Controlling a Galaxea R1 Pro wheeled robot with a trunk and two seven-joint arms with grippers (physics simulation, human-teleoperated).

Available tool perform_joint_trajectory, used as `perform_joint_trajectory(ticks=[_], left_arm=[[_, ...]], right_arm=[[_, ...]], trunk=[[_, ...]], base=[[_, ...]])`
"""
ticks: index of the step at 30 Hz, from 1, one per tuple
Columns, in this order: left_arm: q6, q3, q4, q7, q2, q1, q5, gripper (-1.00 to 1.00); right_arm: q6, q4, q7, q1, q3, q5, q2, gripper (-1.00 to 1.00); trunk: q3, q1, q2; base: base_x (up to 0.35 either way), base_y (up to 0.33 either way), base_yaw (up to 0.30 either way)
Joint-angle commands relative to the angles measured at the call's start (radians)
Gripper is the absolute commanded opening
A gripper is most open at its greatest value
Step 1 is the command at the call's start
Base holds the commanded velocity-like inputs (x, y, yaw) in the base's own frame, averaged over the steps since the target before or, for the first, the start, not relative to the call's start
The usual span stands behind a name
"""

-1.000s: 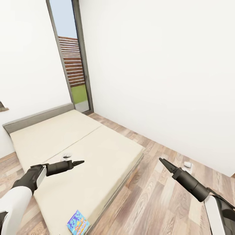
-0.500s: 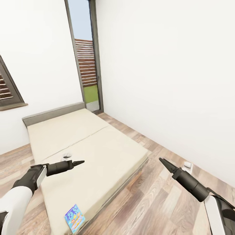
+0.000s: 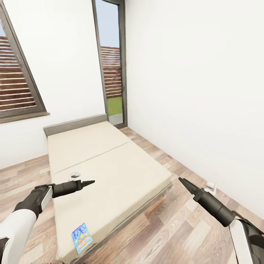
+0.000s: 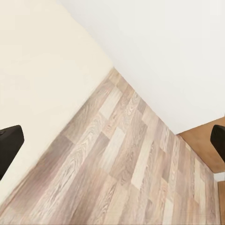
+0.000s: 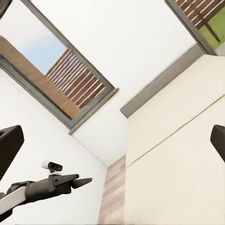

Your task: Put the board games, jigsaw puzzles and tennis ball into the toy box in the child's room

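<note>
The cream bed (image 3: 110,165) with a grey headboard lies ahead along the left. One blue board game (image 3: 81,237) lies flat near the bed's near corner. My left gripper (image 3: 88,182) hovers over the bed, well beyond the game and touching nothing. My right gripper (image 3: 182,181) hangs over the wood floor to the bed's right. In each wrist view the dark fingers (image 4: 9,143) (image 5: 9,140) stand far apart at the frame's sides with nothing between them, so both grippers are open. The table, toy box, jigsaw puzzles and tennis ball are out of view.
The small white object (image 3: 75,173) just behind my left gripper is its wrist camera. Another small white item (image 3: 209,186) is the wrist camera on my right arm. A slatted window (image 3: 18,91) and a tall glass door (image 3: 112,73) are in the far wall.
The whole picture has shifted right, so the camera has turned left; the window has come into view. Both arms hold the same pose.
</note>
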Motion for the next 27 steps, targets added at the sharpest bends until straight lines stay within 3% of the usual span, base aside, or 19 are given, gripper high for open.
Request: perform_joint_trajectory(ticks=[1, 9, 27], left_arm=[[0.01, 0.005, 0.0, -0.004, -0.001, -0.001, -0.002, 1.0], [0.01, 0.005, 0.0, -0.005, -0.001, -0.001, -0.001, 1.0], [0.01, 0.005, 0.0, -0.005, -0.001, 0.0, -0.002, 1.0]], right_arm=[[0.007, 0.0, 0.001, -0.001, -0.001, -0.005, 0.0, 1.0], [0.007, 0.0, 0.001, -0.001, -0.001, -0.005, 0.0, 1.0], [0.007, 0.0, -0.001, -0.001, -0.001, -0.005, 0.0, 1.0]], trunk=[[-0.001, 0.001, -0.002], [0.004, 0.001, -0.002], [0.015, 0.001, -0.002]], base=[[0.0, -0.262, 0.267], [0.0, -0.173, 0.267], [0.0, -0.012, 0.267]])
